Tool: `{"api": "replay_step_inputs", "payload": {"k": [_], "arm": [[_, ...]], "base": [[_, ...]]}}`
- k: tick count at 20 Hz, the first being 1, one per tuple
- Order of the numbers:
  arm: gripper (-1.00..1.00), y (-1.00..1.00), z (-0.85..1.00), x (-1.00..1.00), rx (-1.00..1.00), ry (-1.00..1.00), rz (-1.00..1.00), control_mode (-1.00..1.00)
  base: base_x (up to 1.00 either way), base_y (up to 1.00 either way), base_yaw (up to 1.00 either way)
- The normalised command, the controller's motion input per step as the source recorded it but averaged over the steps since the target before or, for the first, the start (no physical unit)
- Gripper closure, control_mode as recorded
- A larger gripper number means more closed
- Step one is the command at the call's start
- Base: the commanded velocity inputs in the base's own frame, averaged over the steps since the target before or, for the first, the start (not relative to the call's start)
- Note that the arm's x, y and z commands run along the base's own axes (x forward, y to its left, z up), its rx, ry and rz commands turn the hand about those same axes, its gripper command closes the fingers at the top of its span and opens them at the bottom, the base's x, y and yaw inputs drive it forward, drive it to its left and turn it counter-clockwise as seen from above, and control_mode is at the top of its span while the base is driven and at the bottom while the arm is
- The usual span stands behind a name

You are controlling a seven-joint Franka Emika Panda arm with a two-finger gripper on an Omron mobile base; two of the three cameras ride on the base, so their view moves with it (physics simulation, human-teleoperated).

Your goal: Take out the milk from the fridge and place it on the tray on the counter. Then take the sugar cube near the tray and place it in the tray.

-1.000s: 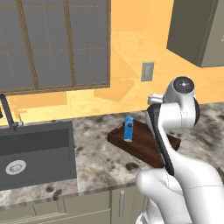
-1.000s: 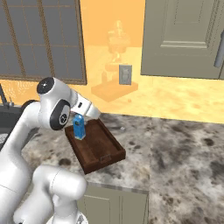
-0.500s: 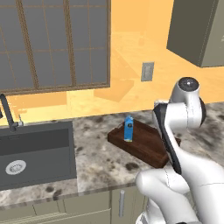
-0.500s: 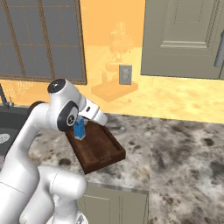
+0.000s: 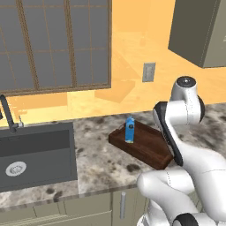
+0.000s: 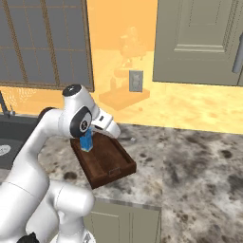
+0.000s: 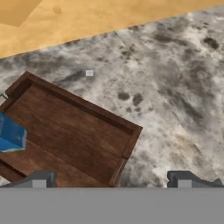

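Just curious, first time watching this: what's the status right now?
Gripper open, empty, above tray edge. Milk standing in tray. Sugar cube on counter beyond tray, path clear.

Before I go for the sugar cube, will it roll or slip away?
The sugar cube looks flat-sided, so it probably won't roll. It's tiny on the smooth counter, so a nudge could slide it. The open pincer must close far.

Even, bright rendered light falls over everything my gripper (image 7: 111, 179) works above, with no glare. The orange wall (image 5: 128, 53) ahead of it glows warmly and carries soft shadow patches. Beneath the gripper, the tray (image 7: 78, 131) casts only a faint shadow on the counter (image 7: 175, 96). The close hand view is coarse and slightly blurred; the base views look sharper.
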Motion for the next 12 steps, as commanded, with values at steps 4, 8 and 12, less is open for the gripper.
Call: {"api": "replay_step_inputs", "payload": {"k": [4,8,12], "arm": [[-1.0,-0.26,-0.33,0.16,0.14,0.01,0.0,-1.0],[-1.0,-0.16,-0.27,0.35,0.06,0.0,0.0,-1.0],[-1.0,-0.04,-0.24,0.4,0.01,0.01,0.0,-1.0]], "base": [[0.0,0.0,0.0],[0.0,0.0,0.0],[0.0,0.0,0.0]]}}
